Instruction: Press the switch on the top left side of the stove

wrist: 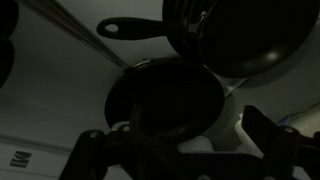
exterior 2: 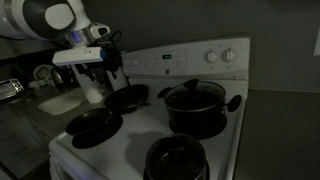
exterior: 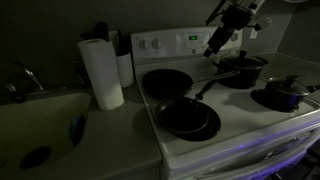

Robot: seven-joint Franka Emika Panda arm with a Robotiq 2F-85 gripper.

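Observation:
The scene is dim. The white stove [exterior: 240,135] has a raised back control panel [exterior: 165,43] with a small green display [exterior: 190,40]. It shows in both exterior views, with the panel [exterior 2: 205,58] and its round knobs facing the burners. My gripper [exterior: 213,48] hangs in the air in front of the panel. In an exterior view it [exterior 2: 112,62] sits near the panel's left end, above a skillet. In the wrist view its two dark fingers [wrist: 175,140] stand wide apart with nothing between them, over a dark pan [wrist: 165,100]. I cannot tell if it touches the panel.
Two dark skillets [exterior: 168,82] [exterior: 188,118] sit on the left burners, and a lidded pot [exterior: 243,68] and a small pot [exterior: 280,93] on the right ones. A paper towel roll [exterior: 102,72] stands left of the stove, beside a sink [exterior: 40,120].

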